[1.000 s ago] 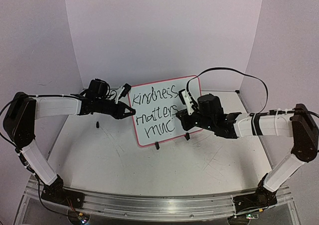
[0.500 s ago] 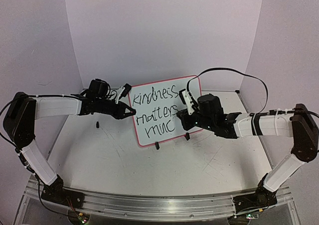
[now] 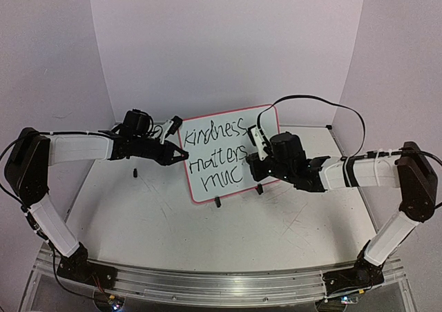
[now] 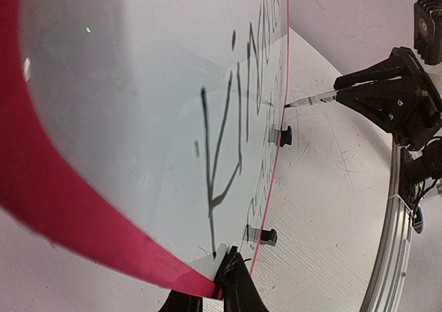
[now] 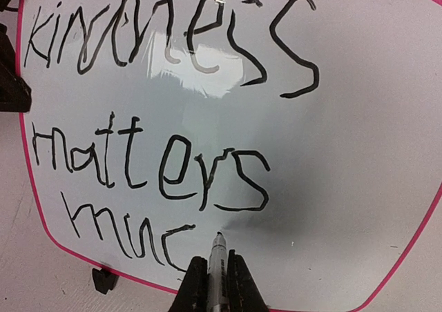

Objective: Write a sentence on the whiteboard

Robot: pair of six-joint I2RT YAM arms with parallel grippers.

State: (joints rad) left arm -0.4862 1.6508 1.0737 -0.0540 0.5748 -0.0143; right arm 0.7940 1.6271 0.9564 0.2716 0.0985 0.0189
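The sentence [image 5: 173, 177] in black handwriting reads "Kindness matters muc". It lacks its last letter and fills the area above and to the left of my right pincer [image 5: 217, 264]. It sits on a small whiteboard [image 5: 359, 174] with a pink rim, which stands nearly upright on two black clip feet [image 3: 218, 203] directly ahead of that pincer.

The right pincer is pressed together on a marker [image 5: 218, 246]. The marker's tip is just right of the "c" and seems to touch the board. My left pincer [image 4: 221, 284] pinches the board's rim at the far side edge, steadying it over the scratched table [image 3: 173, 222].

My worries from here:
- **Pressure:** If I push the tip too hard, the board could lean back or swivel around the single pinched edge, because the feet look small.
- **Room:** The last letter needs a tall stroke, and that stroke could collide with the tail of the "s" above the tip.
- **Grip:** The marker could slide back between the fingers, leaving a faint or broken line.
- **Smearing:** The fingers could brush the fresh "c" beside them.
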